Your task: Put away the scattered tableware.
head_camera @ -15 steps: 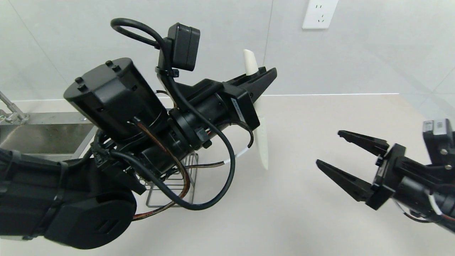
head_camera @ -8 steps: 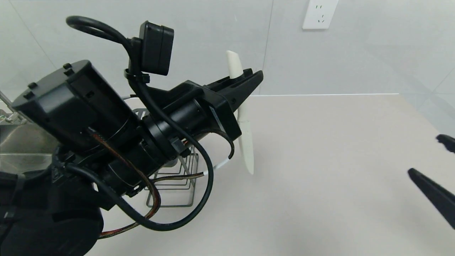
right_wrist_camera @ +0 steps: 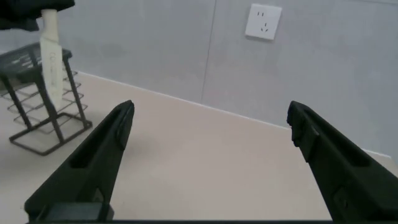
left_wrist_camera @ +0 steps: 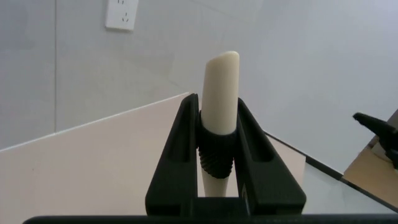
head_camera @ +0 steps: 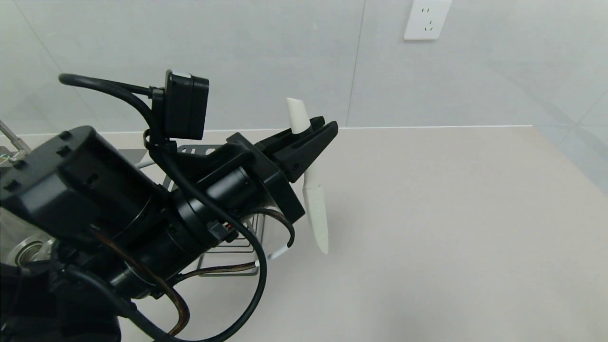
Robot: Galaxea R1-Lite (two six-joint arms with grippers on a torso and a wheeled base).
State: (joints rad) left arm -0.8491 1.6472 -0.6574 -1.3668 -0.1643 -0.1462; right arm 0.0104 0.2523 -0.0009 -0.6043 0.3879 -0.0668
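Pale countertop (head_camera: 427, 213) against a grey tiled wall, wall socket (head_camera: 426, 19) high on it.

- Task's thing: a white knife (head_camera: 317, 213), or what I take for one. It hangs in the air above the counter, thick end up and tapered tip down. It is near the wire rack (head_camera: 248, 236), on the side away from my arm.
- Left gripper (head_camera: 313, 135): fingers clamped on the handle just under its slanted top. The left wrist view shows both pads pressed to its sides.
- Right gripper (right_wrist_camera: 209, 109): fingers spread wide with nothing between them, well apart from the rack and facing it across the counter.

Step in hand, as I judge it: stow the knife tip-first in the rack.
- My own arm hides much of the rack in the head view, so I would line up using the right wrist view.
- Bring the tip over a gap between the wires before lowering.
- Correct the slight lean so the blade enters straight.
- Lower slowly and let go only once the wires support it. A snagged tip could twist the knife in the pads or drag the light rack.

Pose: the left arm reaches up from low on my left. The wrist is raised and the fingers point toward the wall. The knife crosses them nearly upright.
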